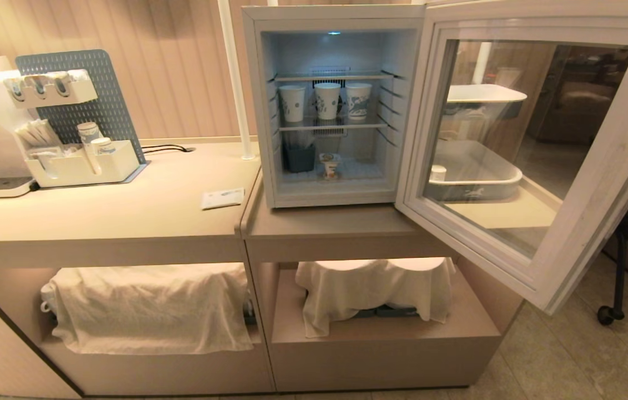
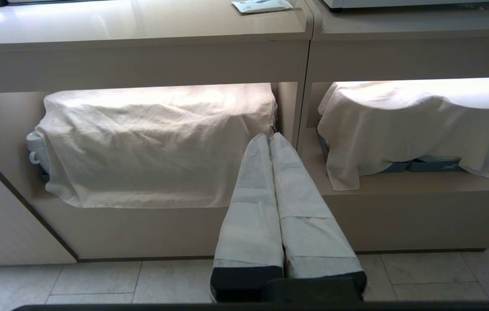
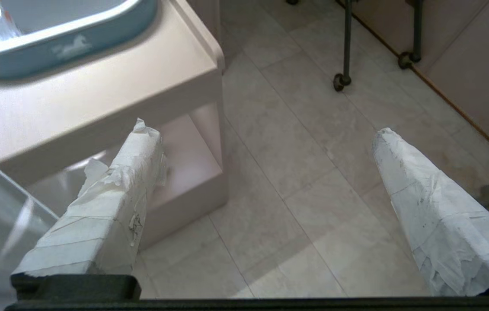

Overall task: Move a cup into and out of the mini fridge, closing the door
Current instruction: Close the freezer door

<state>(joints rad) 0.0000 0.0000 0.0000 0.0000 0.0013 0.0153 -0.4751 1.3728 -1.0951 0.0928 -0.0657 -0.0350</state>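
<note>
Head view first: you've got the mini fridge (image 1: pixel 336 105) standing on the counter (image 1: pixel 125 216) with the door (image 1: pixel 536 150) swung wide toward the right. The cup (image 1: pixel 330 165) sits on the fridge floor, just beside a dark container (image 1: pixel 299 157), below the shelf of three paper cups (image 1: pixel 326 101). Neither arm shows here.

Left wrist view: your left gripper (image 2: pixel 271 137) is pressed shut, wrapped fingers together, hanging low in front of the cloth-covered shelves (image 2: pixel 158 142) under the counter. It looks parked.

Right wrist view: your right gripper (image 3: pixel 261 129) is spread wide and holding nothing, pointing down at the floor tiles (image 3: pixel 296 172) off the counter's end, near the blue tray (image 3: pixel 67 47). A glass edge, likely the door, shows at one corner.

The job looks like fetching the cup out. Bring that right gripper around the open door, not through it, come in low under the shelf, keep clear of the dark container, and close on the cup's body below the foil lid.
</note>
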